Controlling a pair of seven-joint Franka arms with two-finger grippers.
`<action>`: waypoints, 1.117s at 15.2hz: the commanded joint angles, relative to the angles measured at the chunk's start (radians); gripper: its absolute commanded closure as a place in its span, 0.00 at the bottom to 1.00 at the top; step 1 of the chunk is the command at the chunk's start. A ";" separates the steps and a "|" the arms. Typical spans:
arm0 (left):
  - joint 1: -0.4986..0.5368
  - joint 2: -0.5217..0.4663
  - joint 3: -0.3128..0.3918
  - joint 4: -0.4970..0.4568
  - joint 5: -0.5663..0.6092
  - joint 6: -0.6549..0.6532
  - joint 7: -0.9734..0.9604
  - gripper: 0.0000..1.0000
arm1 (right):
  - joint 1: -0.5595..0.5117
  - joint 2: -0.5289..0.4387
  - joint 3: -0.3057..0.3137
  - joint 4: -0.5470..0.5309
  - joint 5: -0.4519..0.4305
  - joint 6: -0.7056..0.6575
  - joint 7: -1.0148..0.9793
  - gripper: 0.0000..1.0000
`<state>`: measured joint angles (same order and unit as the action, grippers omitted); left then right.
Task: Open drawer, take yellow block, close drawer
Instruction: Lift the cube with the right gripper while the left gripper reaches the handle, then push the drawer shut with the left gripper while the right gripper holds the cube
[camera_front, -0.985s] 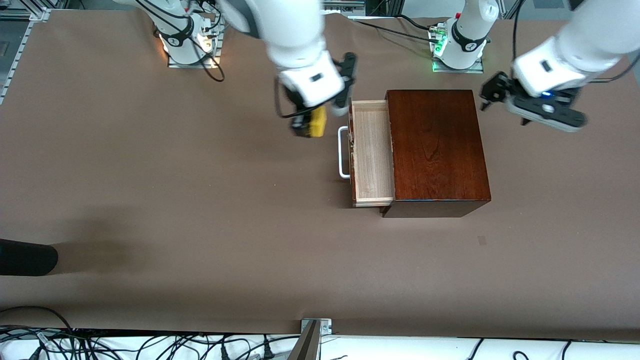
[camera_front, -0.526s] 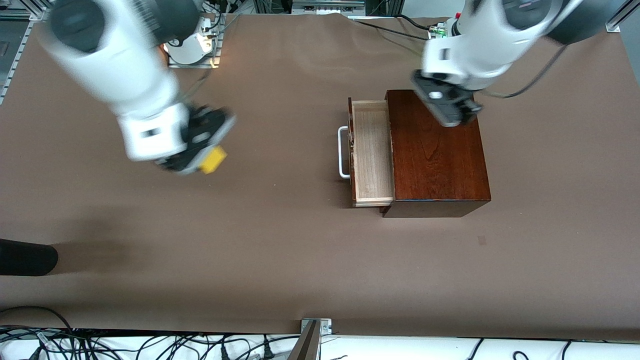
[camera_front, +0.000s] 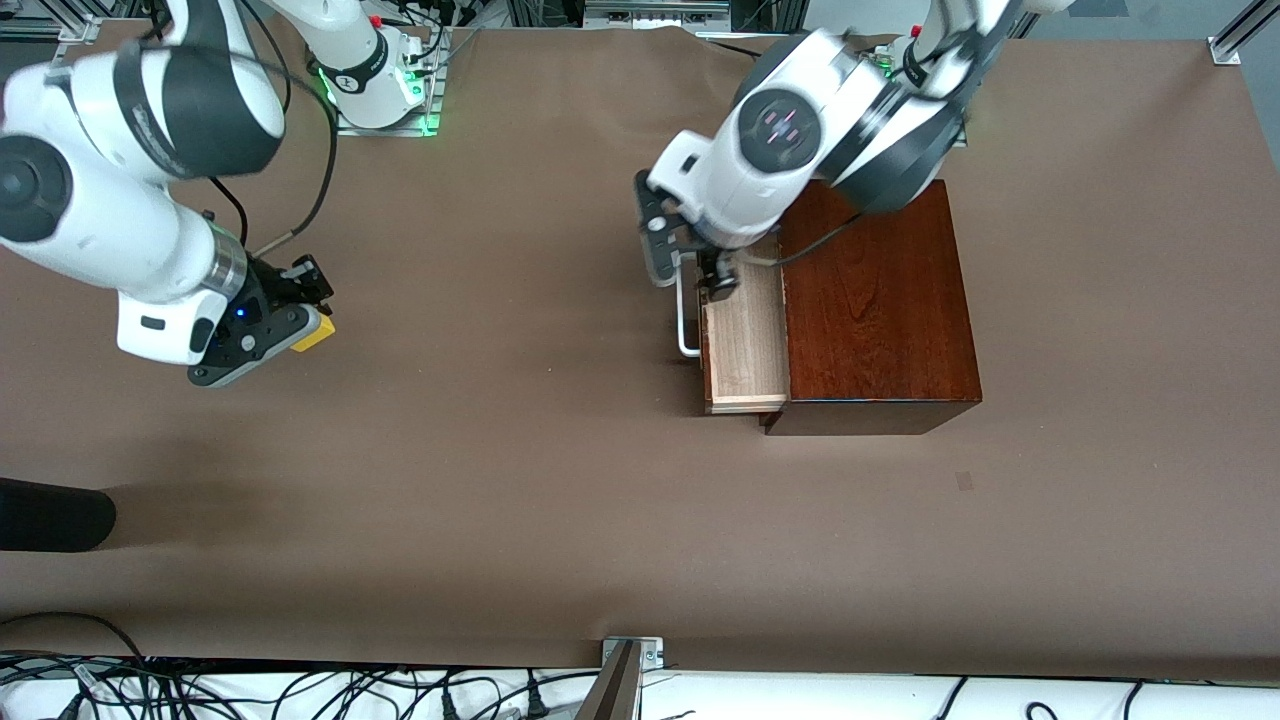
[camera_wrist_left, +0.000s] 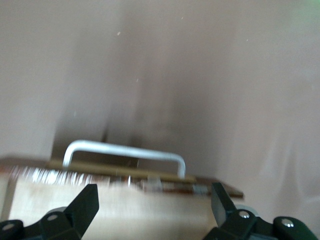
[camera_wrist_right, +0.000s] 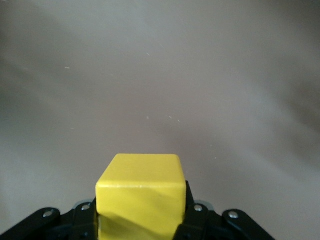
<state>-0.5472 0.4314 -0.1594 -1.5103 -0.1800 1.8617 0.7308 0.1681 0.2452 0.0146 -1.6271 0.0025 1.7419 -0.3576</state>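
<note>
The drawer of the dark reddish-brown wooden box stands pulled out, its pale interior bare and its white handle toward the right arm's end. The handle also shows in the left wrist view. My left gripper hangs open over the drawer's farther end, just inside the handle; its fingers show wide apart. My right gripper is shut on the yellow block, high over the brown table near the right arm's end. The block shows at the bottom of the right wrist view.
The brown table spreads wide around the box. A dark round object lies at the table's edge at the right arm's end, nearer the front camera. Cables run along the table's front edge.
My right gripper carried the yellow block away from the drawer toward the right arm's end and lowered it. My left arm swung from beside the box, across its top, to over the open drawer.
</note>
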 joint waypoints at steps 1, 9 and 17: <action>0.003 0.085 -0.038 0.052 -0.018 0.071 0.103 0.00 | -0.022 -0.044 -0.033 -0.205 0.022 0.163 0.022 1.00; -0.057 0.210 -0.045 0.035 0.169 0.196 0.171 0.00 | -0.050 -0.012 -0.045 -0.551 0.115 0.615 0.049 1.00; -0.039 0.199 -0.029 0.039 0.367 -0.100 0.164 0.00 | -0.048 0.062 -0.025 -0.646 0.116 0.804 0.158 1.00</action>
<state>-0.5991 0.6397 -0.2034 -1.4758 0.1054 1.8793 0.8691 0.1284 0.3056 -0.0282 -2.2576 0.1024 2.5084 -0.2241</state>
